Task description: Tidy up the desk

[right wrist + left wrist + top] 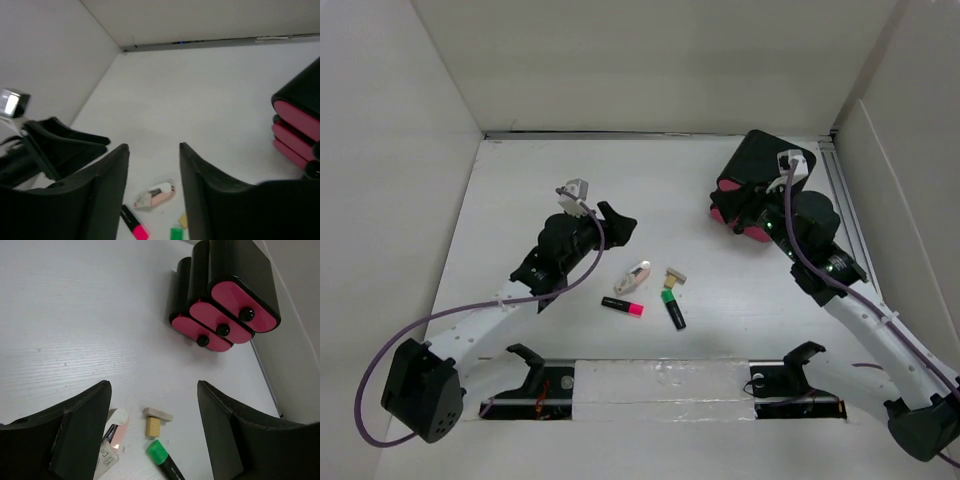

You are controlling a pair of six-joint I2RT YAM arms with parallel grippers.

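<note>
The left fingers are spread wide above the table, the white surface that extends beneath both sets of fingers out to the white walls. In the left wrist view, a beige block lies on the table within the gap between the two finger tips, toward the camera side. The green highlighter lies just beside the block, cap end toward it. A white and pink dispenser lies close to the inner face of the finger on the left of that view and is partly hidden by it. The black box with pink drawers stands ahead of the left fingers and off to their right, well apart from them, with three pink drawer fronts visible. The right fingers are likewise spread and grip no object. They sit near that box, which appears on their right in the right wrist view; whether they touch it cannot be told. Ahead of and below the right fingers lie the dispenser, the green highlighter, the beige block and a pink highlighter. The left arm is farther out, on the left side of the right fingers.
</note>
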